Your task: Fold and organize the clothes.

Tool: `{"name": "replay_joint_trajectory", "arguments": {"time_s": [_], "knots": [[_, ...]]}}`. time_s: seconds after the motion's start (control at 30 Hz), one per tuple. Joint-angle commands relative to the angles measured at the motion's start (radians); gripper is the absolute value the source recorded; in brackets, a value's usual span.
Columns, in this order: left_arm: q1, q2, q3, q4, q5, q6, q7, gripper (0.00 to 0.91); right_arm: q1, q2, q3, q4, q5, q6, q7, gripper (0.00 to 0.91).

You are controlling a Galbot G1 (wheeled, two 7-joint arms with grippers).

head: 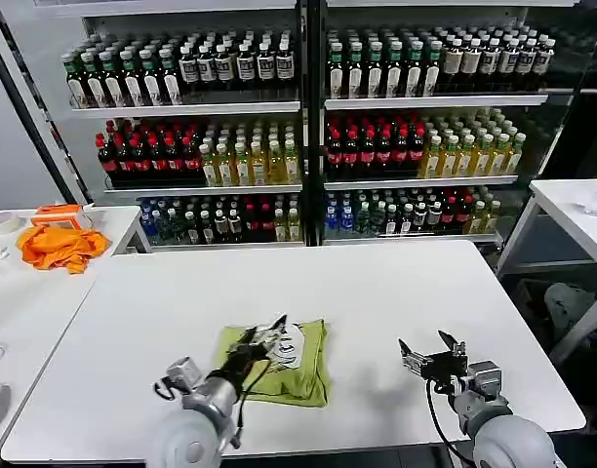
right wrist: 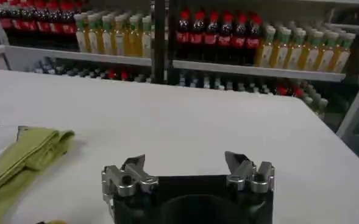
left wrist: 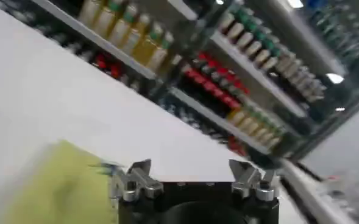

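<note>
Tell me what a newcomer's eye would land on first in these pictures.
First, the lime yellow-green T-shirt, folded into a compact bundle with its white print facing up, near the front edge of the white table. The left hand is over it with fingers open, while the right hand hangs open above bare tabletop to the shirt's right. Behind, shelves of bottles fill the background, and an orange cloth lies on the side table at left.

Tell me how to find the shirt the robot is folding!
Look at the big white table in front of the drink shelves. Near its front edge lies a folded lime-green cotton T-shirt with a white print, under the left gripper. The other cloth is orange, on another table.
</note>
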Motion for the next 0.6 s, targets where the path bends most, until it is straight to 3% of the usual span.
{"name": "replay_joint_trajectory", "arguments": {"time_s": [0.03,0.6], "knots": [[0.12,0.052,-0.129,0.012,0.149,0.024,0.006,0.907,0.004,0.002,0.003,-0.002,-0.001,0.002,-0.001,0.907],[0.06,0.015,-0.049,0.096,0.182,-0.006,0.004,0.907,-0.007,-0.009,0.017,0.002,0.001,0.003,-0.002,0.907]]}}
